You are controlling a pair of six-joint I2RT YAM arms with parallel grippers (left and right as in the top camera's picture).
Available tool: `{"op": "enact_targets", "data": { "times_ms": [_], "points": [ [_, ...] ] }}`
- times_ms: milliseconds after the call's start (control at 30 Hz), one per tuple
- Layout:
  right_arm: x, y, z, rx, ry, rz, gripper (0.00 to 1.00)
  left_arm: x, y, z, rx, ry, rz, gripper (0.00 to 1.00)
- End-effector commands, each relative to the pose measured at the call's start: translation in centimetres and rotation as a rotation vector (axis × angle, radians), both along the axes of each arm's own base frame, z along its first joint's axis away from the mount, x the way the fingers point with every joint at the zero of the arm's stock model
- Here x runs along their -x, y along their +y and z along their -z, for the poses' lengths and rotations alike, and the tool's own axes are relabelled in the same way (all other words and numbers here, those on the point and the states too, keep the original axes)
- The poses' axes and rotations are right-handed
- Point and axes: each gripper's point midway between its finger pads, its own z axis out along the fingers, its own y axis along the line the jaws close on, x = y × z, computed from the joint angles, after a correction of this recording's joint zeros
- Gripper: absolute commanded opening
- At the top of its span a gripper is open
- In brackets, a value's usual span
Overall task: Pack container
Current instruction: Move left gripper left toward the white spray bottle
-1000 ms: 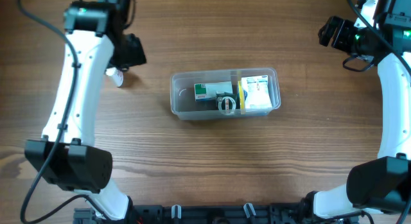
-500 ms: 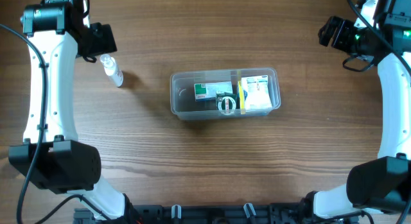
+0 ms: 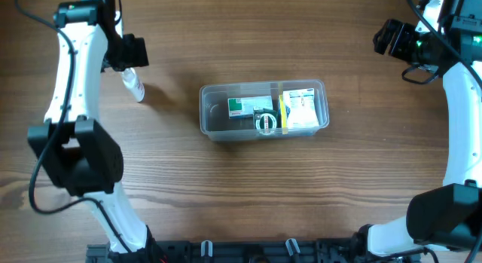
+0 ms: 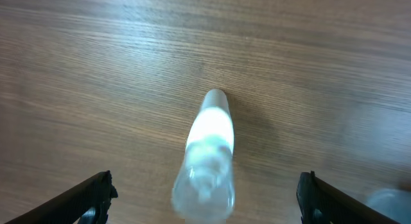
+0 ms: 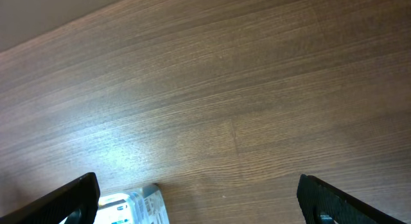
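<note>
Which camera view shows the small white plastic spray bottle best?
The left wrist view: the small white plastic spray bottle fills the centre of the frame, on the wooden table between the left gripper's open fingers, though slightly blurred. Overhead shows it only tiny beside that gripper. The right wrist view misses it.

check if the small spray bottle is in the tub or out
Out: the spray bottle sits on the table, well left of the tub, not touching it.

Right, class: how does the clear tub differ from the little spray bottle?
The container is large, rectangular and holds boxes; the spray bottle is small and slim. The container sits centrally; the spray bottle is off to its left. The container is clear; the bottle is mostly white.
</note>
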Motion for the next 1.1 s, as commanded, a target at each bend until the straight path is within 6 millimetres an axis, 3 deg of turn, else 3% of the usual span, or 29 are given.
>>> {"op": "enact_targets", "data": {
  "times_ms": [0,200,367,500,733,833,1067],
  "points": [
    [-0.1,0.0,-0.2,-0.002,-0.005,0.011,1.0,-0.3,-0.1,2.2,0.013,0.043,0.018,0.92],
    [-0.1,0.0,-0.2,-0.002,-0.005,0.012,1.0,-0.8,-0.1,4.6,0.016,0.077,0.017,0.88],
    [-0.1,0.0,-0.2,-0.002,-0.005,0.011,1.0,-1.0,-0.1,5.4,0.017,0.085,0.017,0.82],
    [-0.1,0.0,-0.2,-0.002,-0.005,0.012,1.0,-1.2,-0.1,5.4,0.017,0.078,0.017,0.64],
    [-0.1,0.0,-0.2,-0.002,-0.005,0.011,1.0,-1.4,-1.0,5.5,0.068,0.066,0.024,0.24],
    [-0.1,0.0,-0.2,-0.002,-0.005,0.011,1.0,-1.3,-1.0,5.5,0.067,0.071,0.025,0.12],
    [-0.1,0.0,-0.2,-0.002,-0.005,0.011,1.0,-0.5,-1.0,5.1,0.069,0.095,0.024,0.04]
  ]
}}
